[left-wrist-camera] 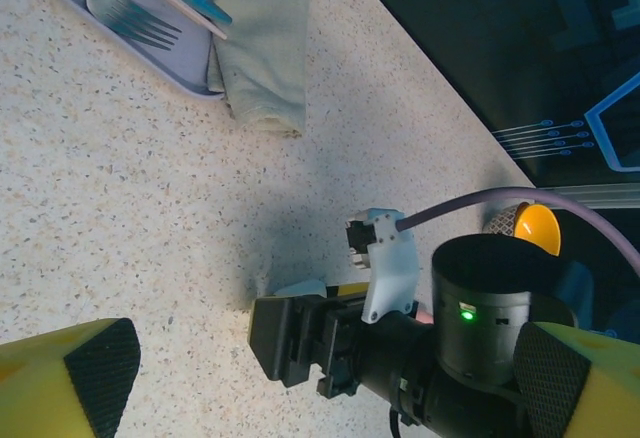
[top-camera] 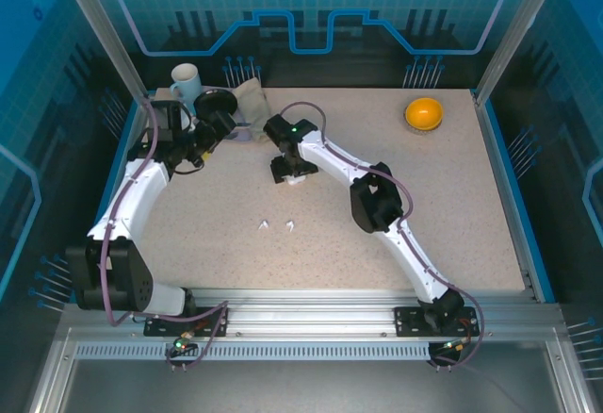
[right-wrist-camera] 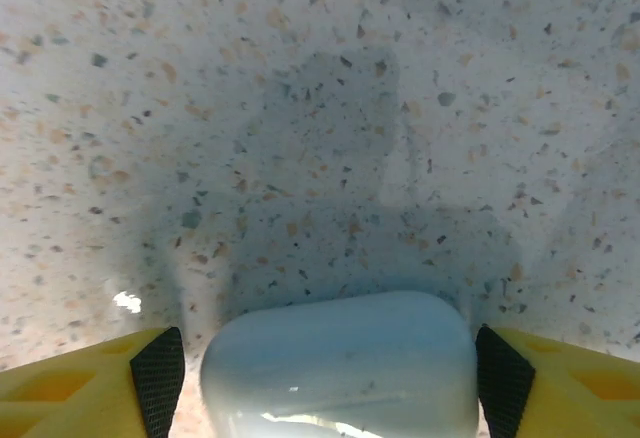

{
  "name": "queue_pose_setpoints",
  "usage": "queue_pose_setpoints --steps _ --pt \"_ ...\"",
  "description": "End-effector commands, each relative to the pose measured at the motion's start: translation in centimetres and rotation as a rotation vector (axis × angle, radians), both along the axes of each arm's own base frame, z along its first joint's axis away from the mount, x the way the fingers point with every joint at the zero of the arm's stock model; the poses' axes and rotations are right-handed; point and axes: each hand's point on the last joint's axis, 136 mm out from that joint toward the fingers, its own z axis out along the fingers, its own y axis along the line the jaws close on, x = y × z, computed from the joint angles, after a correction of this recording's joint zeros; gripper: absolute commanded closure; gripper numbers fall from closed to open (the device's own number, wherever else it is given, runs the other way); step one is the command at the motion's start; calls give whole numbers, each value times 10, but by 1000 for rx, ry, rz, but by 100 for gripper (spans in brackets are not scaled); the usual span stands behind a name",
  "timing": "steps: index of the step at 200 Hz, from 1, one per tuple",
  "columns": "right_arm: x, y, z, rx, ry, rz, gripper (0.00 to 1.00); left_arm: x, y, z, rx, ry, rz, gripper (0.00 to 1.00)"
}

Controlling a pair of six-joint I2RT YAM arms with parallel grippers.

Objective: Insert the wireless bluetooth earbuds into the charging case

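Note:
Two tiny white earbuds [top-camera: 264,225] [top-camera: 290,225] lie apart on the speckled table, nearer the front than both grippers. The white charging case [right-wrist-camera: 340,363] rests on the table at mid-back, lid closed, and shows as a white patch [top-camera: 295,183] in the top view. My right gripper [right-wrist-camera: 330,383] is low over it, its jaws straddling the case: the right pad [right-wrist-camera: 497,378] touches it, while a sliver of table shows beside the left pad [right-wrist-camera: 160,378]. My left gripper [left-wrist-camera: 322,368] is wide open at the back left, holding nothing and looking at the right gripper [left-wrist-camera: 290,338].
A lilac tray [left-wrist-camera: 195,83] with a fork [left-wrist-camera: 120,13] and a folded cloth [left-wrist-camera: 262,38] sits at the back left, beside a light blue mug [top-camera: 187,81]. An orange bowl [top-camera: 424,112] stands at the back right.

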Motion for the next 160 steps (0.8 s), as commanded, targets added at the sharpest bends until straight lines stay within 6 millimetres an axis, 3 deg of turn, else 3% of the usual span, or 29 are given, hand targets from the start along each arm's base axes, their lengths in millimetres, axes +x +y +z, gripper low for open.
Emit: queue_pose_setpoints --steps 1,80,160 --pt "1 -2 -4 -40 -4 21 22 -2 -2 16 -40 -49 -7 1" --pt "4 -6 -15 -61 13 29 27 -2 -7 16 -46 -58 -42 1" --pt "-6 -12 -6 -83 23 35 30 -3 -6 14 -36 -54 -45 1"
